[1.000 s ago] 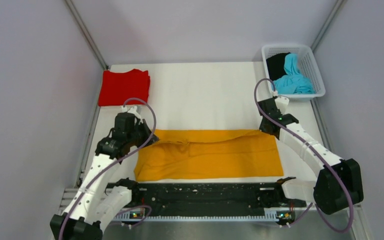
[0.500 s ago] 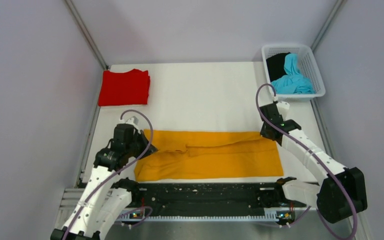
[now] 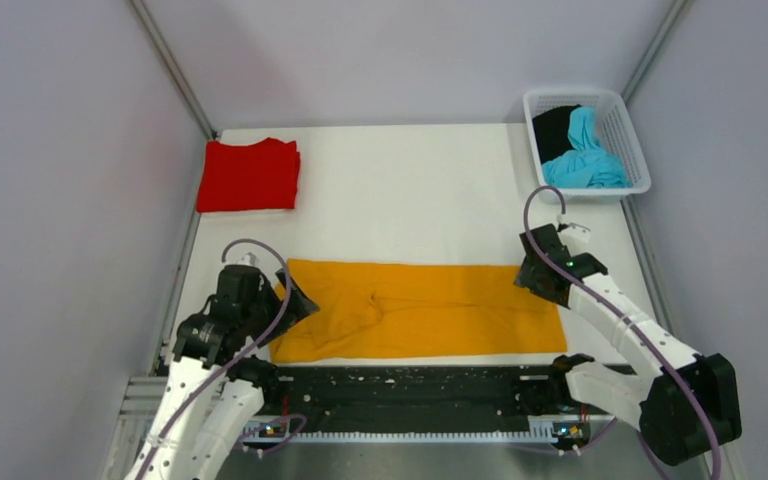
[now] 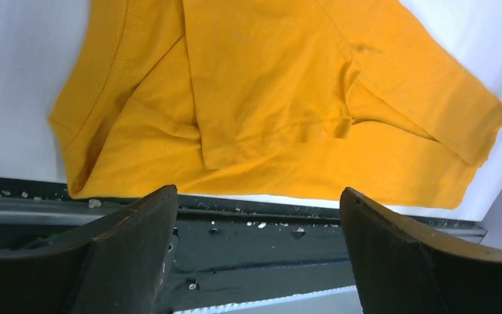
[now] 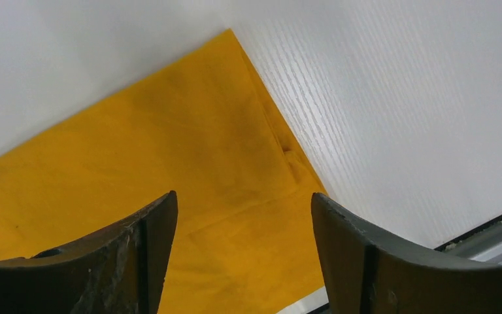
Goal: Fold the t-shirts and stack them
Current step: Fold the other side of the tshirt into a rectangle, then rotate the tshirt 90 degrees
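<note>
Left hand (image 3: 296, 299) and right hand (image 3: 531, 279) hover open, empty, over opposite ends of the orange tee (image 3: 430, 320), likely poised to fold it.

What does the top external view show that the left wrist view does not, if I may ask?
Only the top external view shows the folded red cotton t-shirt, the white plastic mesh basket holding the cyan-blue t-shirt and black t-shirt, and the right gripper. Only the left wrist view shows the sleeve hem and folded edges up close, beyond the open left gripper. Both show the orange-yellow cotton t-shirt on the white table.
</note>
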`<state>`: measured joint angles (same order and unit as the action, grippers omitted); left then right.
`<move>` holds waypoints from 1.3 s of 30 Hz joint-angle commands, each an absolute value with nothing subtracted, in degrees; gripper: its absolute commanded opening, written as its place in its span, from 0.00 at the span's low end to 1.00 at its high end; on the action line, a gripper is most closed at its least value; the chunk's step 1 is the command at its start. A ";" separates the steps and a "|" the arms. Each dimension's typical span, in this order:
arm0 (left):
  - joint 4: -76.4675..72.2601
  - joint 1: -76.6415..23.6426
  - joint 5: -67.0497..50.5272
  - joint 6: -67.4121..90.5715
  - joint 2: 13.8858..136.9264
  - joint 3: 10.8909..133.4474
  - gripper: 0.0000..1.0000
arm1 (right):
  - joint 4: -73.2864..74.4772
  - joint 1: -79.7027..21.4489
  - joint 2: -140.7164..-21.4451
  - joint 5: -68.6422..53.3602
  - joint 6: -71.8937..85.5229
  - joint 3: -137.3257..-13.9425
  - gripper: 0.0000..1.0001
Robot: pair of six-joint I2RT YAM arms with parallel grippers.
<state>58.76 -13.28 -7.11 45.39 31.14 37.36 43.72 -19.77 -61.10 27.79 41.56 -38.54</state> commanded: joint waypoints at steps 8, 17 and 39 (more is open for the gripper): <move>44.99 -13.54 -16.10 46.85 31.78 36.03 0.99 | 42.48 -20.36 -52.67 26.01 37.37 -42.14 0.99; 12.43 -14.14 -23.41 52.57 56.67 29.90 0.99 | 21.78 -20.80 -60.70 -3.96 30.51 -36.01 0.99; 13.66 -17.46 -26.00 52.38 136.17 107.13 0.99 | 15.41 -32.00 -73.21 -13.17 33.12 -30.26 0.99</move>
<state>14.48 -14.87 -26.79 51.59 123.17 87.96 12.80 -26.37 -71.40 -6.20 31.24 -31.48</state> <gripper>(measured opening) 0.986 0.985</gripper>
